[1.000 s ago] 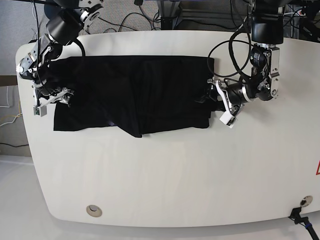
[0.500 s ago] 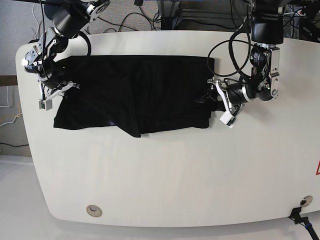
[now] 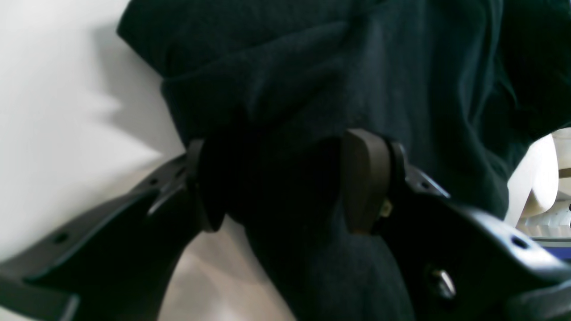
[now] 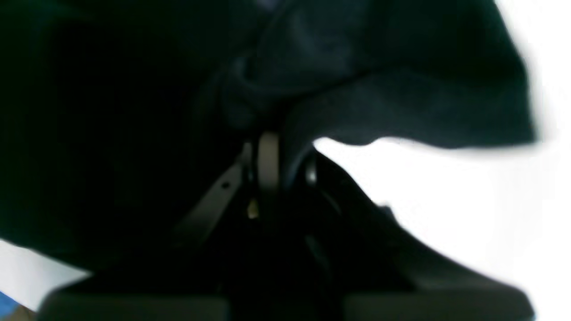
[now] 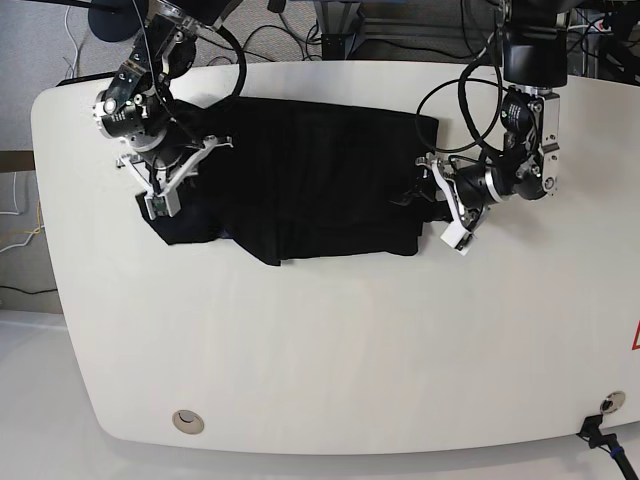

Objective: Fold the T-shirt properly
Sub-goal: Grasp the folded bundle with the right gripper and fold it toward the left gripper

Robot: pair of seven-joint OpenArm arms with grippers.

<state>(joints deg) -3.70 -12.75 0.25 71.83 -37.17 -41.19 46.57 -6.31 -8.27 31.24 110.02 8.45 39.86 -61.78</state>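
The black T-shirt (image 5: 310,180) lies across the far half of the white table (image 5: 350,350), print hidden. My right gripper (image 5: 165,185), on the base view's left, is shut on the shirt's left edge and holds it raised, drawn in over the rest. In the right wrist view the jaws (image 4: 276,156) pinch a fold of dark cloth (image 4: 379,102). My left gripper (image 5: 425,195) sits at the shirt's right edge. In the left wrist view its pads (image 3: 366,178) stand apart over the cloth (image 3: 312,67).
Cables and dark equipment (image 5: 330,25) crowd the space behind the table's far edge. A round metal insert (image 5: 187,421) sits near the front left. A black clamp (image 5: 600,430) is at the front right corner. A red sticker (image 5: 634,335) marks the right edge.
My right gripper has moved right and up, carrying the shirt's left edge with it, so the shirt's left part is now narrower. The left arm has stayed still.
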